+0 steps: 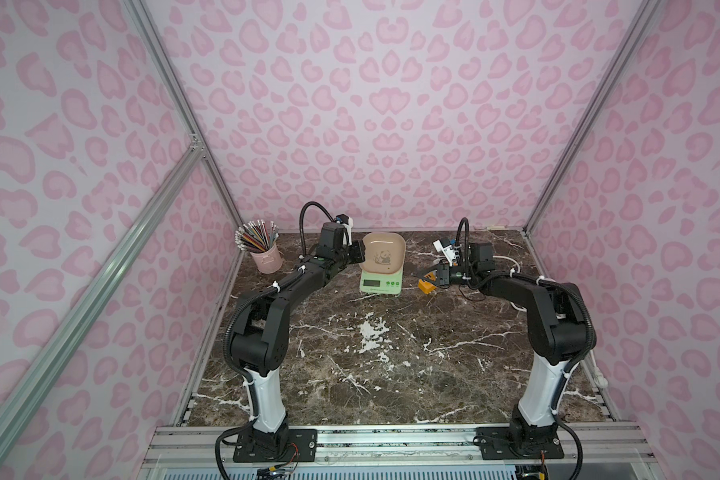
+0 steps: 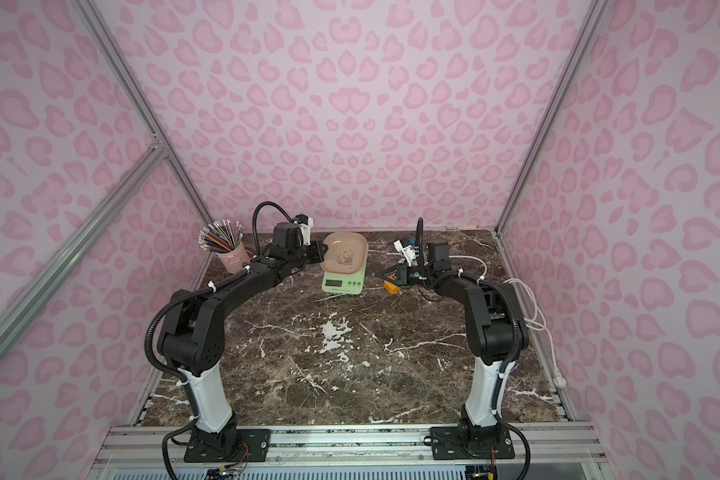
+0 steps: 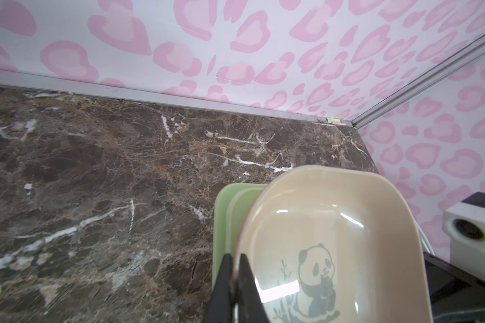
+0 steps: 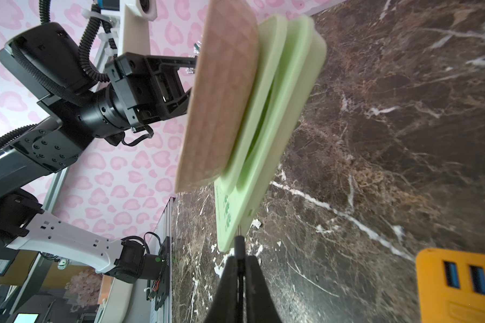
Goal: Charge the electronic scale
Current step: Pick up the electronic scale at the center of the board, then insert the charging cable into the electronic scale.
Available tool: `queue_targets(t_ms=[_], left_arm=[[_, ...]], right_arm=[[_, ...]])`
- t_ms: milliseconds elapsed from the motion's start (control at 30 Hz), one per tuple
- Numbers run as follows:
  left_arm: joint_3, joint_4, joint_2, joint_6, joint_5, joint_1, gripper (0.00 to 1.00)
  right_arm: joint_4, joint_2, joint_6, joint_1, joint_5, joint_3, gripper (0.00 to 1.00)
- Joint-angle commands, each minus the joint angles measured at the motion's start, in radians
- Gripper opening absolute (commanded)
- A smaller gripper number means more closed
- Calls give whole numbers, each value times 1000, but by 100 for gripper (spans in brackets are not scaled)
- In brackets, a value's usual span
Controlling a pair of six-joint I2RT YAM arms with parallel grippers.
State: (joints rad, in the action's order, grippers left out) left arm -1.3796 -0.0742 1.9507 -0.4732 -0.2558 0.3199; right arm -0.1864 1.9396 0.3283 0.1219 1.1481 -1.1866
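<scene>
A dark marble counter [image 1: 391, 374] is enclosed by pink-patterned walls, w/ both arms bolted at its near edge. The L arm [image 1: 267, 316] and R arm [image 1: 528, 299] are both stretched toward the far middle of the counter, where they flank the electronic scale [image 1: 381, 284].

The scale is seen in both top views far-centre on the counter, pale green, w/ its grey display and green buttons facing the arm bases. The beige tray [image 1: 381, 253] w/ the panda print is carried on top of it. The tray appears tilted, its L-arm side raised; its ribbed underside [image 4: 221, 98] is shown in the R wrist view.

The L jaws are clenched on the rim of the tray: in the L wrist view one black finger is seen outside the rim and one inside, beside the panda.

A pink cup [image 1: 267, 259] packed w/ pencils [image 1: 256, 237] stands at the far L corner, well apart from the scale. An orange power strip [image 1: 425, 286] lies just R of the scale, under the R arm's wrist; two blue USB ports are visible on it in the R wrist view [image 4: 459, 285]. A white cable [image 2: 533, 307] is looped along the R edge of the counter.

The R jaws are clenched on a thin black plug [image 4: 239, 246]. Its metal tip is held against the scale's side edge near the buttons; whether it is seated in a port can't be told.
</scene>
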Motion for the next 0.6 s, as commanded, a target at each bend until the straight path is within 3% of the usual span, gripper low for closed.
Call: queue_targets(t_ms=[0,567], left_arm=[[-40,85,19,-42,-40,0,5],[-48,135,65,-85,-95,0,4]], right_arm=[[-105,-1,79,-3,21,13,0],[-202,48,206,11,16,29,0]])
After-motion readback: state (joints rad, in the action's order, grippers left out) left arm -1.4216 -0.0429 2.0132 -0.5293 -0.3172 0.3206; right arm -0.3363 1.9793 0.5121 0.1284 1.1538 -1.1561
